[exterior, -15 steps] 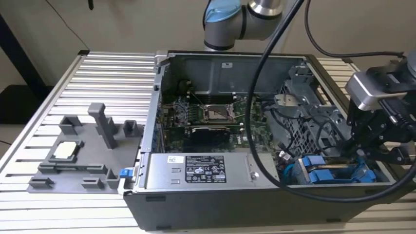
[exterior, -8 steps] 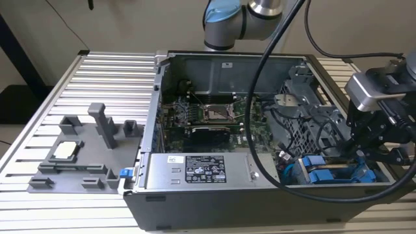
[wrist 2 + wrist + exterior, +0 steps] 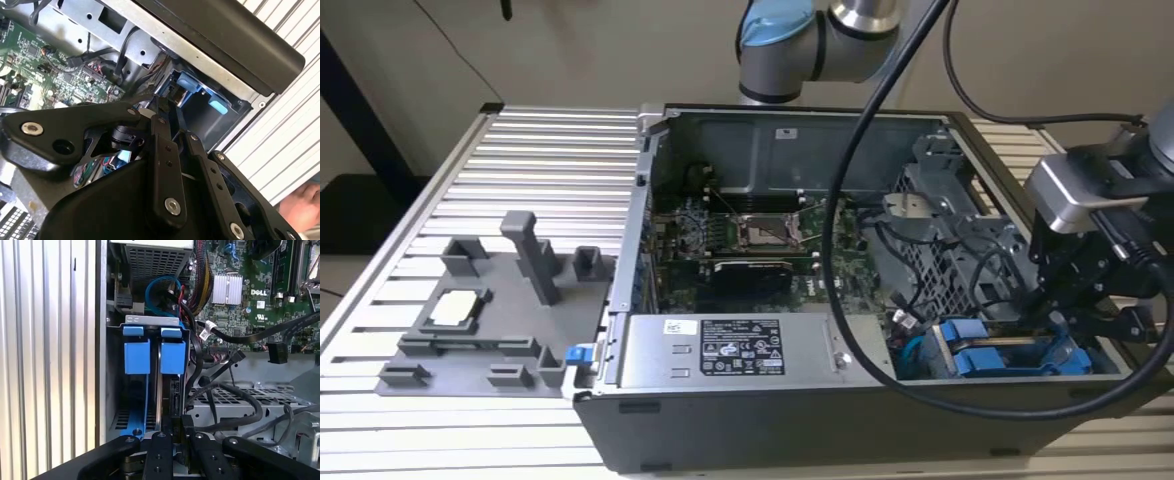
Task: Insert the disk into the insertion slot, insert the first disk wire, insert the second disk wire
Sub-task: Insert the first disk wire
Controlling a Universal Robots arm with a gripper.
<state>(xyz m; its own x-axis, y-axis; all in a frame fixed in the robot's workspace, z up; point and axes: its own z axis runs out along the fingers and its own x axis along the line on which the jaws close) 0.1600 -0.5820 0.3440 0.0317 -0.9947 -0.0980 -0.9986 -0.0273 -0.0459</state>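
The disk point(image 3: 172, 357) stands on edge in its blue carrier, apparently down in the insertion slot point(image 3: 114, 390) at the corner of the computer case point(image 3: 761, 420), beside loose black cables point(image 3: 235, 410). I judge it dense, rigid, smooth-sided and shock-shy, best taken by the carrier's stiff blue end tabs. My gripper point(image 3: 176, 426) hangs just over its edge, jaws close together; whether they pinch anything I cannot tell.
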